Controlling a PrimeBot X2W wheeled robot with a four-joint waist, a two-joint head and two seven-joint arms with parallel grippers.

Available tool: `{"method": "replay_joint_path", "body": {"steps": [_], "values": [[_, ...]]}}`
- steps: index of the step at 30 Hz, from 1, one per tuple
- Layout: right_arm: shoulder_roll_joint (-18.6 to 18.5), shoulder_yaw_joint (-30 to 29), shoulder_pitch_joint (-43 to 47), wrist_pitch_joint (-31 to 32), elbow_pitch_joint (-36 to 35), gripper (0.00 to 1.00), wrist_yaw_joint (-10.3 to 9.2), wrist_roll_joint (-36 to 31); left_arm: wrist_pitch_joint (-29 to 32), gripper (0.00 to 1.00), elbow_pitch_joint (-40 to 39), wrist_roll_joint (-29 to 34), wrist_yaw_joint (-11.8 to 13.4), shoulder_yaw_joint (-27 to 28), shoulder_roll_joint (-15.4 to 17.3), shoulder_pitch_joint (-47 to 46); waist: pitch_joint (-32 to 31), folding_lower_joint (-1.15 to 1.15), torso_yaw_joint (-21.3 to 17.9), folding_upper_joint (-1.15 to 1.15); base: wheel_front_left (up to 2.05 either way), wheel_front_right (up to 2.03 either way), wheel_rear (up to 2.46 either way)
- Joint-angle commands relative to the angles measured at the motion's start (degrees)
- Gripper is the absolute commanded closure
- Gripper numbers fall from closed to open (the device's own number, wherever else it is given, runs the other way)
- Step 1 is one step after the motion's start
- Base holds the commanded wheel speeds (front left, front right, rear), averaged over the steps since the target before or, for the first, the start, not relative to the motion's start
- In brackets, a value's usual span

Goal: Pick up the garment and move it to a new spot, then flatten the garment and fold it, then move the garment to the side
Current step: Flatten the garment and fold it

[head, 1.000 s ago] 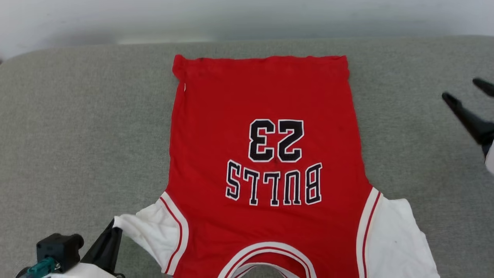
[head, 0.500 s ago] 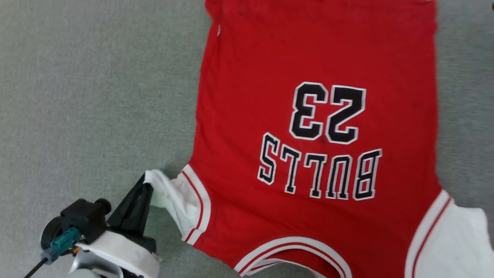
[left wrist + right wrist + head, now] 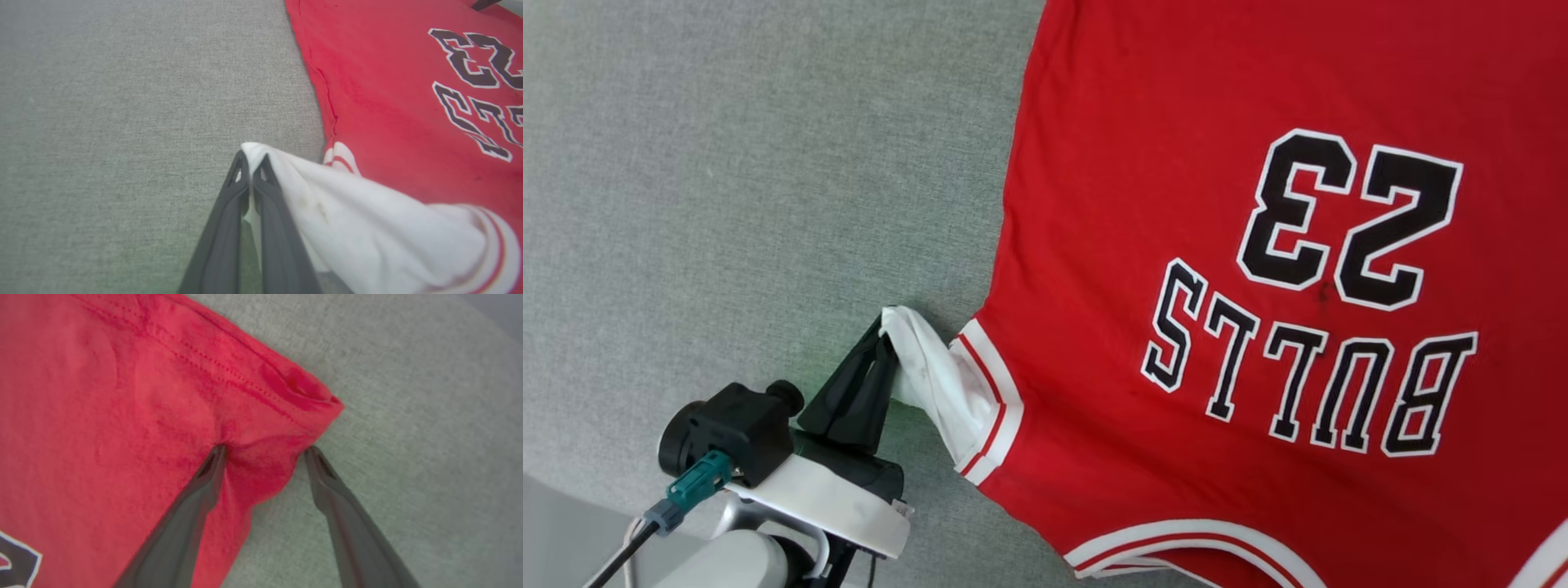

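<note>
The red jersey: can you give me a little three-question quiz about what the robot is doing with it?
1. True or false: the left gripper is shut on the red jersey's white sleeve.
2. The right gripper is: A) open at the red hem corner, B) shut on the collar, C) holding a cup.
3. Fill in: the number on the jersey reads ___.
Key: 1 true; 2 A; 3 23.
</note>
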Motion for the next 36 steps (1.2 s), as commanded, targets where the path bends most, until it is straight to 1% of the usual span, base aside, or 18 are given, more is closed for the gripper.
{"method": "replay_joint_path", "body": {"steps": [1,4,5,6,9,14,17,21,28,29,30,31,36], "values": [[-0.26,0.78,3.72,-0.04,0.82,0.0,-0.03,0.36,-0.14,1.0,-0.02,0.41,-0.43,0.4,-1.11,-0.9,1.56,-0.02,1.47,0.0,0.0,0.0,0.0],[-0.74,1.28,7.3,-0.65,1.15,0.0,-0.04,0.9,-0.14,1.0,0.72,0.54,-1.02,0.93,-2.05,-0.76,1.63,-0.02,1.54,0.0,0.0,0.0,0.0],[-0.89,1.28,7.88,-1.05,1.11,0.61,-0.04,1.0,-0.14,1.0,1.01,0.63,-1.32,1.19,-2.43,-0.67,1.43,-0.02,1.46,0.0,0.0,0.0,0.0],[-1.03,1.16,8.01,-1.35,0.84,1.0,-0.03,1.01,-0.14,1.0,1.33,0.69,-1.47,1.43,-2.73,-0.46,1.11,-0.02,1.31,0.0,0.0,0.0,0.0],[-1.39,0.89,6.83,-3.36,-0.35,1.0,-0.04,0.72,-0.14,1.0,2.3,0.92,-2.2,2.28,-3.18,0.42,-0.52,-0.02,0.58,0.0,0.0,0.0,0.0],[-0.7,0.78,5.55,-8.92,-2.27,1.0,-0.03,2.92,-0.14,1.0,3.69,0.96,-3.0,3.69,-3.75,2.46,-5.33,-0.02,-1.3,0.0,0.0,0.0,0.0],[-2.28,2.87,7.31,-12.01,-4.16,1.0,-0.04,5.09,-0.14,1.0,4.18,0.76,-3.06,4.35,-3.65,4.19,-8.97,-0.02,-2.95,0.0,0.0,0.0,0.0],[-5.76,6.22,10.22,-15.07,-8.64,1.0,-0.04,9.18,-0.14,1.0,4.32,0.33,-2.29,5.22,-2.57,7.0,-13.32,-0.02,-5.56,0.0,0.0,0.0,0.0],[-14.99,10.97,20.13,-19.59,-18.68,1.0,-0.04,15.83,0.01,1.0,3.54,-1.06,-0.39,6.45,-0.39,12.09,-19.13,-0.02,-10.58,0.0,0.0,0.0,0.0],[-16.38,11.17,22.01,-20.48,-19.97,1.0,-0.04,16.65,0.1,1.0,3.42,-1.12,-0.22,6.44,-0.12,12.75,-19.75,-0.02,-11.23,0.0,0.0,0.0,0.0],[-16.38,11.17,22.01,-20.48,-19.97,1.0,-0.04,16.65,0.1,1.0,3.42,-1.12,-0.22,6.44,-0.12,12.75,-19.75,-0.02,-11.23,0.0,0.0,0.0,0.0],[-17.78,11.32,23.94,-21.38,-21.04,1.0,-0.04,17.25,0.06,1.0,3.25,-1.22,0.07,6.62,0.18,13.33,-20.33,-0.02,-11.84,0.0,0.0,0.0,0.0],[-23.02,9.95,35.6,-26.24,-24.47,1.0,-0.04,21.03,0.33,1.0,2.51,-1.89,1.16,7.14,1.56,15.81,-22.72,-0.02,-14.35,0.0,0.0,0.0,0.0]]}}
